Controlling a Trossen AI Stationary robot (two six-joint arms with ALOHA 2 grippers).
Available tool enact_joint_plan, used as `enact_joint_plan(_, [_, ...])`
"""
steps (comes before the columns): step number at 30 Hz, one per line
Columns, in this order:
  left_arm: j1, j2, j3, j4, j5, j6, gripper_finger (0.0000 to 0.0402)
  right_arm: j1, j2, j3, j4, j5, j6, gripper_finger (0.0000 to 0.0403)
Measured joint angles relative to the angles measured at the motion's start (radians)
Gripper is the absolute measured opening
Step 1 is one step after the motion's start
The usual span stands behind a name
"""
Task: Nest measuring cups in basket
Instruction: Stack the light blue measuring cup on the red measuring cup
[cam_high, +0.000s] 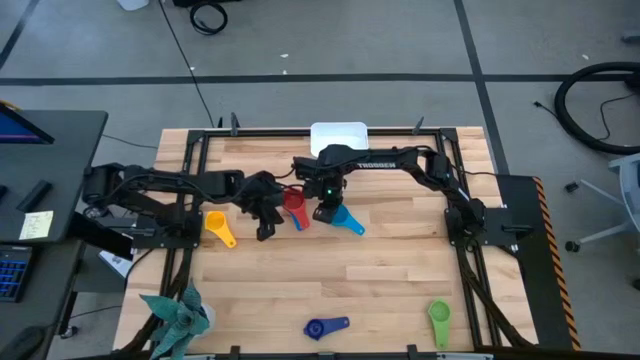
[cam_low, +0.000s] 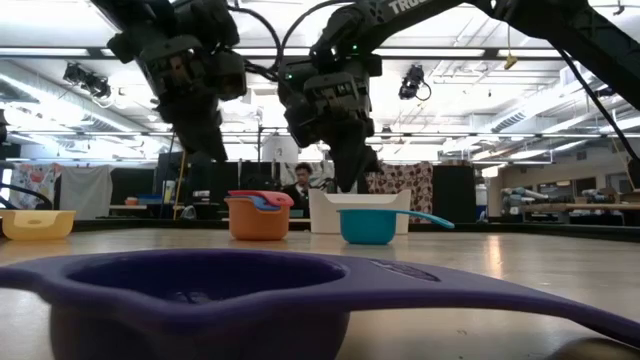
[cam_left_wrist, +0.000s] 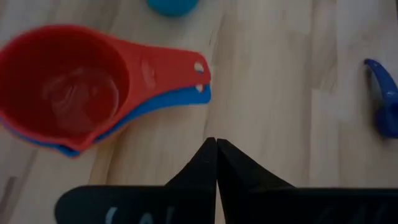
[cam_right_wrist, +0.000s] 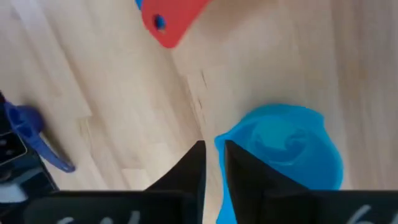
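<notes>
A red cup nested with a blue cup (cam_left_wrist: 68, 87) rests on the table's middle and also shows in the high view (cam_high: 293, 205). My left gripper (cam_left_wrist: 216, 149) is shut and empty, hovering just off their handle ends; it also shows in the high view (cam_high: 265, 218). My right gripper (cam_right_wrist: 212, 155) is slightly open above the light blue cup (cam_right_wrist: 286, 149), which stands on the table (cam_low: 368, 226). The yellow cup (cam_high: 218, 226), dark blue cup (cam_high: 325, 327) and green cup (cam_high: 438, 318) lie apart on the table. The white basket (cam_high: 338, 135) stands at the far edge. My right gripper is not yet holding the light blue cup's rim wall (cam_right_wrist: 219, 142). The fingers come from above, pointing down. The cup stands upright with its base on the table, and its handle (cam_low: 430, 219) sticks out level.
A teal spiky plant (cam_high: 180, 315) stands at the near left corner. The dark blue cup (cam_low: 200, 300) fills the low view's foreground. Bare wood lies between the middle cups and the near edge.
</notes>
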Motion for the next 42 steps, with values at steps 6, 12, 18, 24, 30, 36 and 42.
enact_joint_plan(6, [0.001, -0.036, 0.000, 0.002, -0.020, -0.001, 0.0006, -0.014, 0.000, 0.006, 0.040, 0.211, -0.080, 0.0099])
enact_joint_plan(12, [0.001, -0.035, 0.000, -0.020, -0.022, -0.001, 0.0006, -0.028, 0.000, 0.005, 0.020, 0.277, -0.156, 0.0118])
enact_joint_plan(18, [0.001, -0.035, 0.000, -0.027, -0.021, -0.018, 0.0006, -0.030, 0.001, 0.004, 0.009, 0.302, -0.224, 0.0122])
enact_joint_plan(24, [0.001, -0.035, 0.000, -0.028, -0.021, -0.027, 0.0006, -0.031, 0.002, 0.003, -0.014, 0.301, -0.286, 0.0122])
enact_joint_plan(30, [0.001, -0.035, 0.000, -0.030, -0.021, -0.031, 0.0006, -0.031, 0.002, 0.003, -0.014, 0.301, -0.315, 0.0122])
enact_joint_plan(36, [0.000, -0.035, 0.000, -0.030, -0.021, -0.034, 0.0006, -0.030, 0.003, -0.008, -0.014, 0.268, -0.320, 0.0121])
enact_joint_plan(42, [0.000, -0.035, 0.001, -0.031, -0.021, -0.045, 0.0006, -0.030, 0.003, -0.097, 0.002, 0.277, -0.323, 0.0119])
